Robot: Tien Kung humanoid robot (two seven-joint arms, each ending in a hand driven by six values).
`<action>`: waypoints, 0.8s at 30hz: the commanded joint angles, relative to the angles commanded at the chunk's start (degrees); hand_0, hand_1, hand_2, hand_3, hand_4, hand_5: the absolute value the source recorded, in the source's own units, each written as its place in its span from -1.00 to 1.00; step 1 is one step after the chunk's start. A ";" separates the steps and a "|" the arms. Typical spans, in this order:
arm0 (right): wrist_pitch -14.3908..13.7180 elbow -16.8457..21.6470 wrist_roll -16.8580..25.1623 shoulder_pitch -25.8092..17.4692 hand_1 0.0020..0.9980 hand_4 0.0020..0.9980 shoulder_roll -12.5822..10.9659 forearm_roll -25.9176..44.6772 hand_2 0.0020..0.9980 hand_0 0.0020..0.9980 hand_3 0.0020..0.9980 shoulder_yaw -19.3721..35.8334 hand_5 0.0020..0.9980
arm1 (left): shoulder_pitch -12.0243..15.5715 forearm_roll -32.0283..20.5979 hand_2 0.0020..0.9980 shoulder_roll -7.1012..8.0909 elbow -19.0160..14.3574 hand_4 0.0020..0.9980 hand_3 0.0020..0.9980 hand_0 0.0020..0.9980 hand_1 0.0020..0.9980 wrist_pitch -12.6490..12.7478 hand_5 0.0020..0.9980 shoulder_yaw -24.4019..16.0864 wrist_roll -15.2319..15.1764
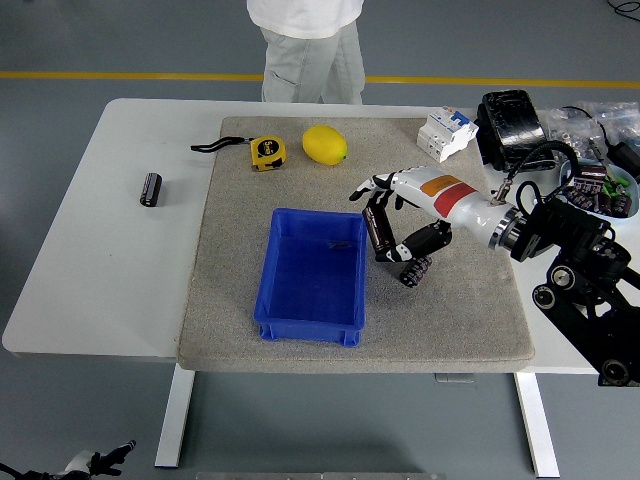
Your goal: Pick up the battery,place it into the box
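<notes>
My right hand (388, 232) is shut on a dark cylindrical battery (377, 229) and holds it upright, just above the right rim of the blue box (312, 300). The box sits in the middle of the grey mat (230, 260) and looks almost empty. A second battery (415, 270) lies on the mat right below my thumb, partly hidden by it. A third battery (150, 188) lies on the white table at the far left. My left hand (95, 462) shows only as a small shape at the bottom left, below the table.
A yellow tape measure (266, 152) and a lemon (324, 145) lie at the mat's back. A white breaker (446, 133), a black package (514, 130) and a bowl of parts (598, 190) stand at the right. A person (305, 45) stands at the far side.
</notes>
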 joint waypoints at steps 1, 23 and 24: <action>-0.03 -0.40 -0.15 0.61 0.34 0.89 0.35 0.19 0.49 0.41 0.57 -1.02 -0.59 | -0.03 -0.43 0.48 0.02 0.00 0.45 0.44 0.38 0.24 0.16 0.45 0.38 -0.07; 0.49 -5.87 -2.75 0.07 0.47 0.85 0.28 1.21 0.58 0.63 0.62 0.30 -0.58 | -0.02 -0.77 0.46 0.09 0.00 0.44 0.42 0.36 0.21 0.84 0.44 0.97 0.09; 0.40 -6.12 -3.05 -0.53 0.47 0.85 0.09 1.36 0.58 0.63 0.62 1.08 -0.58 | -0.03 -0.76 0.46 0.10 0.00 0.44 0.42 0.36 0.21 0.79 0.44 1.05 0.10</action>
